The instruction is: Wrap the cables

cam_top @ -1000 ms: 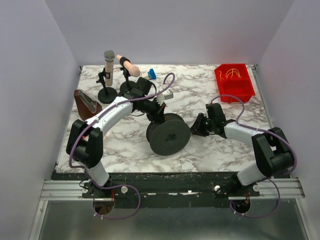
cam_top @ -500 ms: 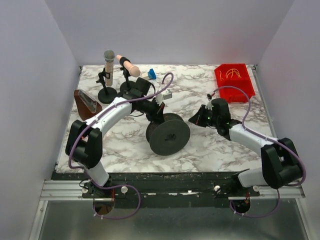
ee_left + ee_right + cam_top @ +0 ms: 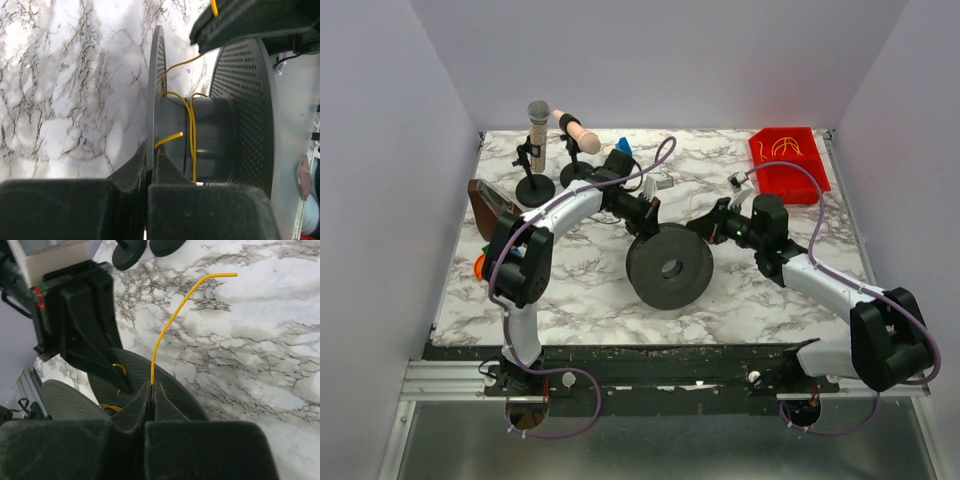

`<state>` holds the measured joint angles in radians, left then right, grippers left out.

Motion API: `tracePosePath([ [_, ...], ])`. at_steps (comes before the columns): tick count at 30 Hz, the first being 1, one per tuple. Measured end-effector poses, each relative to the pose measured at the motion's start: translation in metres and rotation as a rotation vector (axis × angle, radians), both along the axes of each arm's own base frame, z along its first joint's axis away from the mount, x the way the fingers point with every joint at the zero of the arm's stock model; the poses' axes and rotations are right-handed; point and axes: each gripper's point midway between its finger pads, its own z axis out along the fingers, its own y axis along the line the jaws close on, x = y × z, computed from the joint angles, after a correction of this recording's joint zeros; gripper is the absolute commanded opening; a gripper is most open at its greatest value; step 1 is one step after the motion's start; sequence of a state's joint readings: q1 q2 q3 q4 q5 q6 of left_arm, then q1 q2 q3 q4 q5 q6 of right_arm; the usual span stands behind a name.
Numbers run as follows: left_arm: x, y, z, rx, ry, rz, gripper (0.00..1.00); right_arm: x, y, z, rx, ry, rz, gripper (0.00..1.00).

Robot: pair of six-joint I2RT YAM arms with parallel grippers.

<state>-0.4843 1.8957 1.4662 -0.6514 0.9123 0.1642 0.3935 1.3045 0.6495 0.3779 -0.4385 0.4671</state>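
Observation:
A black spool (image 3: 670,266) stands on its edge on the marble table (image 3: 570,290). My left gripper (image 3: 150,150) is shut on the rim of one spool flange (image 3: 154,75); it also shows in the top view (image 3: 647,224). A thin yellow cable (image 3: 191,127) makes a few turns round the hub, with a loose end sticking out. My right gripper (image 3: 152,385) is shut on the cable (image 3: 167,322), whose free end curves up past the fingers. In the top view the right gripper (image 3: 703,228) sits just right of the spool's top.
A red bin (image 3: 808,172) at the back right holds more yellow cables (image 3: 785,147). Two microphones on stands (image 3: 537,130) (image 3: 576,132), a blue object (image 3: 623,148) and a brown case (image 3: 488,204) are at the back left. An orange object (image 3: 479,266) lies beside the left arm.
The spool has turned so its flat face points toward the front. The left arm swung with it. The right gripper moved up and left, close to the spool.

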Motion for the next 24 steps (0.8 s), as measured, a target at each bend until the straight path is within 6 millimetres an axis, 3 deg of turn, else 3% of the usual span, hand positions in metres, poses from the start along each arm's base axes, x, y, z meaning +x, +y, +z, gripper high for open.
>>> tracePosePath([
  [6, 0.009, -0.012, -0.012, -0.003, 0.109, -0.033, 0.00, 0.010, 0.024, 0.006, 0.009, -0.055, 0.154, 0.01],
  [12, 0.019, -0.020, -0.026, 0.015, 0.190, -0.040, 0.12, 0.017, 0.047, 0.006, 0.013, -0.077, 0.316, 0.01],
  [16, 0.031, -0.021, -0.037, 0.044, 0.200, -0.023, 0.22, 0.029, 0.049, -0.005, -0.011, -0.076, 0.328, 0.01],
  [21, 0.045, -0.018, -0.058, 0.114, 0.192, 0.020, 0.49, 0.047, 0.048, -0.024, -0.047, -0.049, 0.319, 0.01],
  [24, 0.060, -0.010, -0.077, 0.165, 0.162, 0.064, 0.57, 0.052, 0.048, -0.037, -0.074, -0.020, 0.321, 0.01],
])
